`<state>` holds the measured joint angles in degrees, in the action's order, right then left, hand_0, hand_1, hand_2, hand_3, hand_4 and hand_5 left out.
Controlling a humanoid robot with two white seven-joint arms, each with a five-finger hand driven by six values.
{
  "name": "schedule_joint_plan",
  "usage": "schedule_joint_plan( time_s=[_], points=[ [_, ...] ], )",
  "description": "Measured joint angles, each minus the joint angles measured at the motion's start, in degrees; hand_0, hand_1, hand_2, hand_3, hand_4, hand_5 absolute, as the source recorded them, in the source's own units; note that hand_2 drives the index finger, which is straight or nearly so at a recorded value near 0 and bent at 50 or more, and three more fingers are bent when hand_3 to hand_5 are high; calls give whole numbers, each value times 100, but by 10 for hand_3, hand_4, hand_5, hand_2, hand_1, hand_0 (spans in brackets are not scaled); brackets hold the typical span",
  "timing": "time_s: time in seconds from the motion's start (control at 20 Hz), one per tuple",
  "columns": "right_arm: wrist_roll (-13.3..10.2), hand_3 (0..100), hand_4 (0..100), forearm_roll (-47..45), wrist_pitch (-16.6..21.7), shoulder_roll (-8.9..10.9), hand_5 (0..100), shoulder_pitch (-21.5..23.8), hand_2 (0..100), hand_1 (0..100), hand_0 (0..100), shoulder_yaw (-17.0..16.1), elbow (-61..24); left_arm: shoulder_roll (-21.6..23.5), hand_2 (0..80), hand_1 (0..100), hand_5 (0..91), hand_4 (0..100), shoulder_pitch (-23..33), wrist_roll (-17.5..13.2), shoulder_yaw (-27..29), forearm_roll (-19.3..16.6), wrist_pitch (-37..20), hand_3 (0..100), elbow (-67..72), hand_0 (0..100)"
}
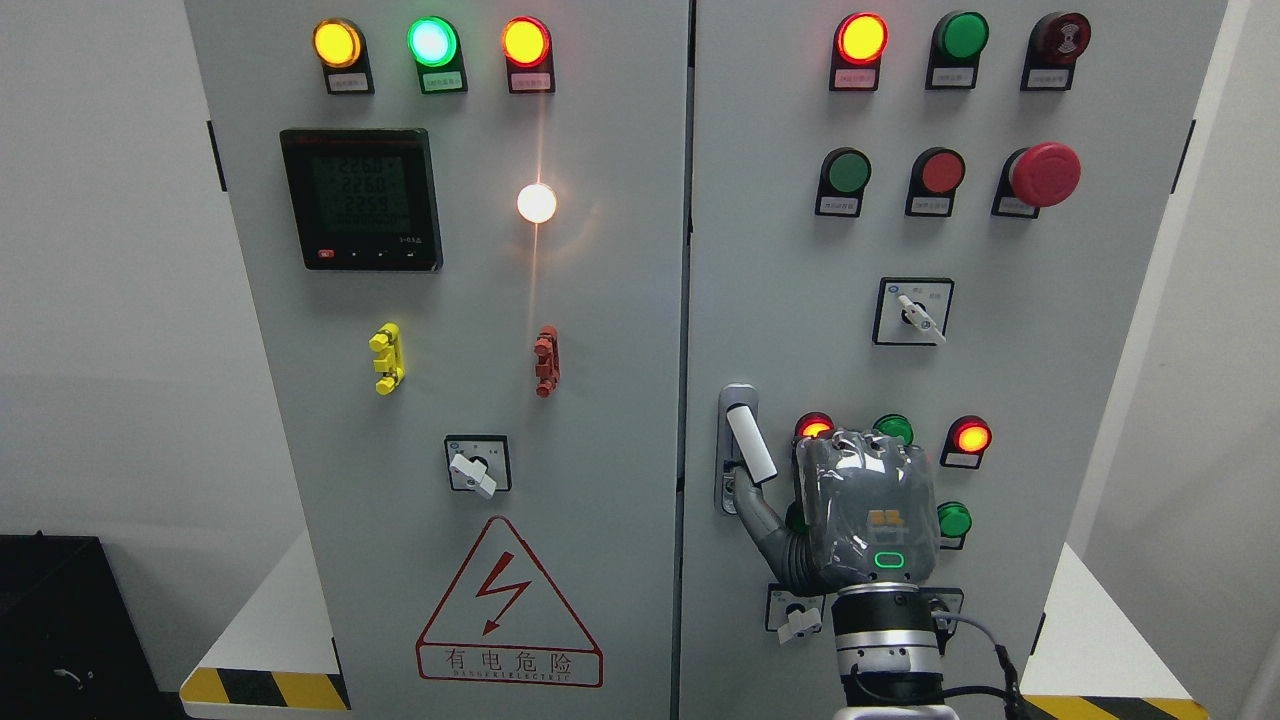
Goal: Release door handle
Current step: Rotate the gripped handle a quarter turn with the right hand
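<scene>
The white door handle [750, 445] sits on the left edge of the right cabinet door [1060, 360], swung out of its grey recess plate [737, 398] and tilted with its lower end to the right. My right hand [850, 500] is just right of the handle, its back towards the camera. The thumb [760, 515] reaches left and up to just below the handle's lower end. The other fingers bend towards the panel, away from the handle, and hold nothing. The left arm does not show.
Lit red lamps [971, 437], green buttons [954, 520] and a rotary switch [798, 622] crowd around my hand. A red mushroom button [1045, 174] and another switch [915, 315] sit higher. The left door [620, 420] carries a meter [360, 198] and a warning triangle [508, 605].
</scene>
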<state>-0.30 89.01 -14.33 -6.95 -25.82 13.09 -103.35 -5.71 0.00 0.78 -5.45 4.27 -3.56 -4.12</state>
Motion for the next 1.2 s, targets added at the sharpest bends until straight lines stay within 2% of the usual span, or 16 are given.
schedule_joint_plan(
  time_s=[0.85,1.2],
  points=[
    [48,1000,1000,51,6,0,986,7,946,374,485,-4,-31,0,0,556,0,0,0,0,0,-1,0,0,-1,120],
    [-10,1000,1000,53,-27,1,987,18,946,362,499,-6,-42,0,0,556,0,0,0,0,0,0,0,0,-1,120]
  ],
)
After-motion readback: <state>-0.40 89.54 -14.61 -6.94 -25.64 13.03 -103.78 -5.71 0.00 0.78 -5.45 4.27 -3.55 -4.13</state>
